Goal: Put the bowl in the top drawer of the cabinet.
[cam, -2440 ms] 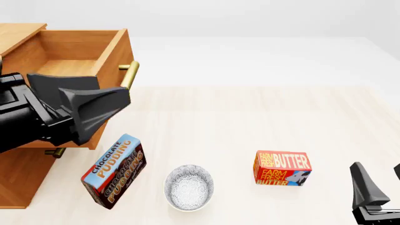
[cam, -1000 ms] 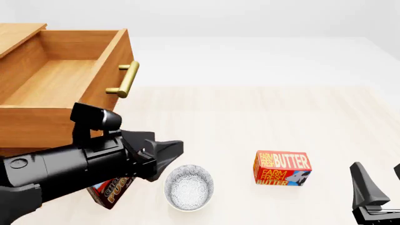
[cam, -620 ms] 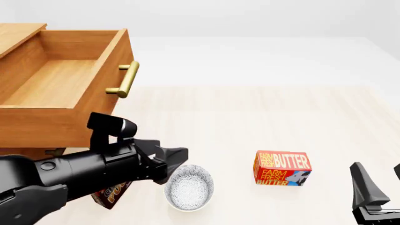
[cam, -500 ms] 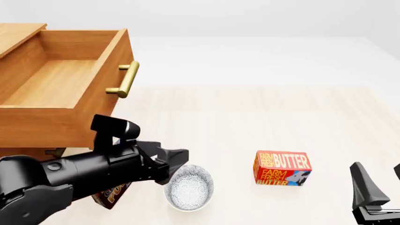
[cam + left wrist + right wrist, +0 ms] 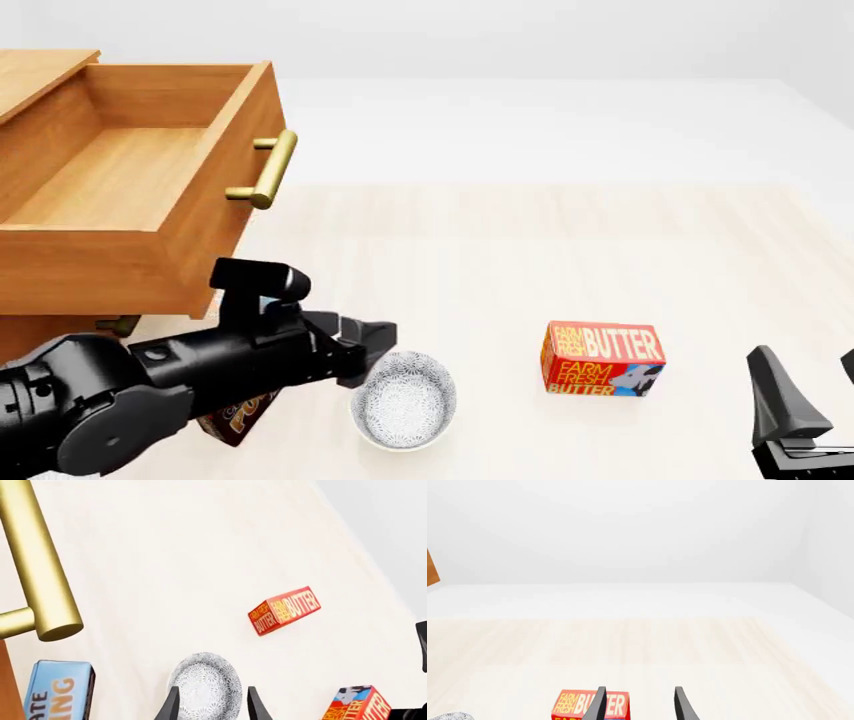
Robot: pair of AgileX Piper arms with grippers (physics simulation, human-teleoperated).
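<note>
The speckled white bowl [image 5: 403, 400] sits upright on the table near the front, left of the butter box. My left gripper [image 5: 379, 338] hovers just above and to the left of the bowl's rim. In the left wrist view it [image 5: 212, 708] is open, its two fingertips framing the bowl [image 5: 204, 687] below. The cabinet [image 5: 40, 75] stands at the far left with the top drawer [image 5: 120, 170] pulled out, empty, its brass handle [image 5: 263, 170] facing right. My right gripper [image 5: 809, 388] rests open at the front right corner, holding nothing.
A red butter box [image 5: 603, 358] stands right of the bowl. A blue chocolate pudding box [image 5: 238, 416] lies mostly hidden under my left arm. The left wrist view shows another red box with a cow picture [image 5: 353, 704] at its edge.
My left arm has left the drawer front, swung down and settled low beside the bowl. The drawer stays open. Bowl, boxes and right arm have not moved.
</note>
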